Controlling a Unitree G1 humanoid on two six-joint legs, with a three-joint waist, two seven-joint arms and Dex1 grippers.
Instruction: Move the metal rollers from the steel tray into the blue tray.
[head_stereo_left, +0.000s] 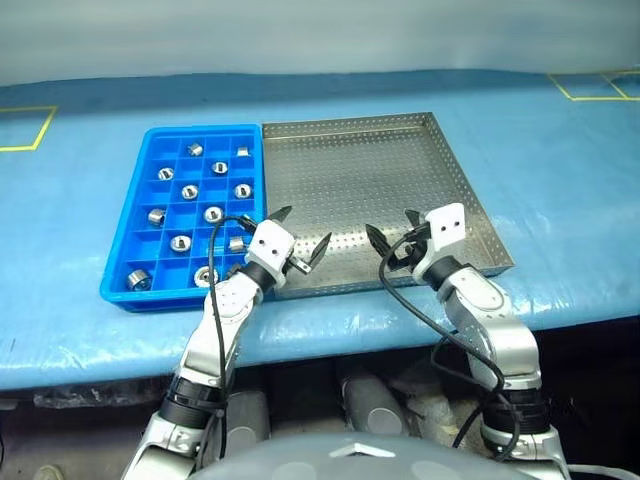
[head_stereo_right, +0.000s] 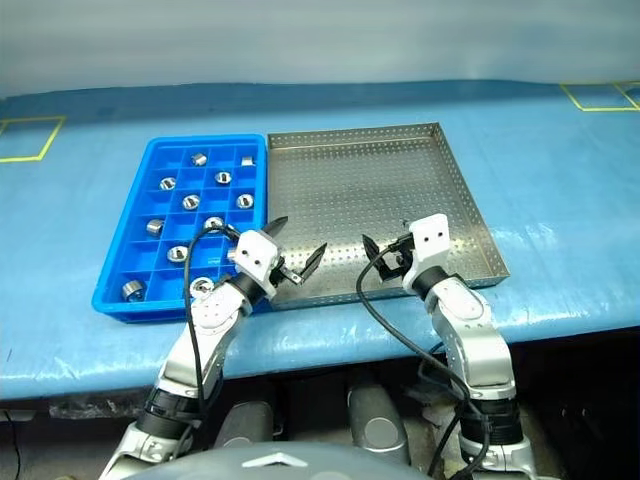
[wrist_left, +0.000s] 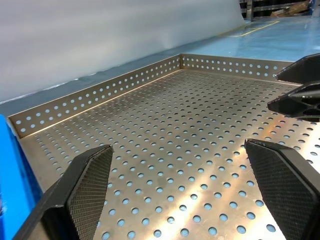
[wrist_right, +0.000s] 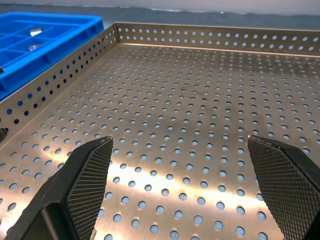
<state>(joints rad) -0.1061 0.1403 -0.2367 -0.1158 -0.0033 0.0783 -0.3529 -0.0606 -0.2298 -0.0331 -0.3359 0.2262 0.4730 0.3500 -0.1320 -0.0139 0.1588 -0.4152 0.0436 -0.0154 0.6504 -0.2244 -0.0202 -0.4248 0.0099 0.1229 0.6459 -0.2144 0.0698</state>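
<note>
From the left eye view, you will find the steel tray (head_stereo_left: 370, 160) flush against the right-hand side of the blue tray (head_stereo_left: 130, 240) on the pale blue table cover (head_stereo_left: 560, 180). Its perforated floor carries no load. The metal rollers (head_stereo_left: 213, 214) sit in separate compartments of the blue tray, roughly a dozen, one to a cell. Yellow tape marks (head_stereo_left: 25, 128) lie on the cover at 10 o'clock and at 2 o'clock.

Your left gripper (head_stereo_left: 303, 238) hangs over the steel tray's near-left corner, fingers spread, holding nothing. Your right gripper (head_stereo_left: 393, 237) hangs over the near edge toward the middle, likewise spread and empty. The two point inward at each other, apart.

The right eye view confirms the same layout.

In the left wrist view, the left fingers (wrist_left: 82, 187) stand wide apart above bare perforated floor; the blue tray's wall shows at 8 o'clock, the right gripper's black fingertips at 3 o'clock.

In the right wrist view, the right fingers (wrist_right: 87, 180) are released over the same floor; the blue tray, with rollers in its cells, lies at 10 o'clock beyond the rim.
</note>
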